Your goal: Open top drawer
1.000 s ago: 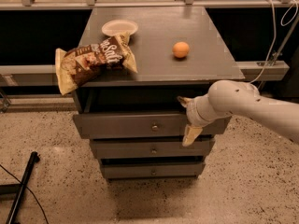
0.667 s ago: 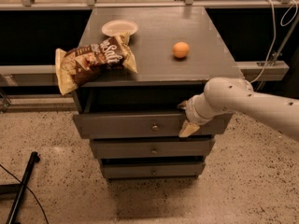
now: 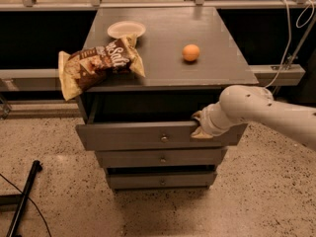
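The top drawer [image 3: 133, 135] is a wide grey front with a small round metallic knob [image 3: 164, 138] at its centre. It stands pulled out a little from the grey cabinet, with a dark gap above it. My gripper [image 3: 199, 126] is at the drawer's upper right edge, to the right of the knob, its tan fingertips touching the top of the front. The white arm comes in from the right.
Two narrower grey drawer fronts [image 3: 160, 158] sit below. On the cabinet top [image 3: 217, 68] lie a chip bag [image 3: 96, 63] overhanging the left front corner, a white plate [image 3: 126, 29] and an orange [image 3: 191, 52]. A black pole [image 3: 22, 201] lies on the speckled floor at left.
The gripper has moved down slightly, still near the right end of the drawer's top edge. The drawer seems to stand slightly further out than before.
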Available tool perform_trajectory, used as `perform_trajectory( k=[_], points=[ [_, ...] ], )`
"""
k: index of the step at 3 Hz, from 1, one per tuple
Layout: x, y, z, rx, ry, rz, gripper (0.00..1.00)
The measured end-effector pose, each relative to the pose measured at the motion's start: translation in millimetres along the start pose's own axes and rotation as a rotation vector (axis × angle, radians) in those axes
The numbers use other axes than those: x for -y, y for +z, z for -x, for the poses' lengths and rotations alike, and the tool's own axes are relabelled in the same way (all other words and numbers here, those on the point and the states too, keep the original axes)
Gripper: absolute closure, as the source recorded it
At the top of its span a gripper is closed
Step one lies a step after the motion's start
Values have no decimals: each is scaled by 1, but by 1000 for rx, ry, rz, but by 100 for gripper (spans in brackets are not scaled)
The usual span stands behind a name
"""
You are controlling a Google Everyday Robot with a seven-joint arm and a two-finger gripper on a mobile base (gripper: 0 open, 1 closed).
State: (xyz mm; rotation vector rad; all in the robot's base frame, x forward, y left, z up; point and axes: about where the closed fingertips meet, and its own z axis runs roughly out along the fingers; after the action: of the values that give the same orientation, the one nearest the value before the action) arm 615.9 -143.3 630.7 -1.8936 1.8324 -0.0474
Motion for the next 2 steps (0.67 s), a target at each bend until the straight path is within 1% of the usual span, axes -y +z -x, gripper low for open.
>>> perform_trajectory(
  k=[1,2],
  points=[
    [2,-5,2,0,0,0,84],
    [1,-12,7,16,-6,-17,58]
  ],
)
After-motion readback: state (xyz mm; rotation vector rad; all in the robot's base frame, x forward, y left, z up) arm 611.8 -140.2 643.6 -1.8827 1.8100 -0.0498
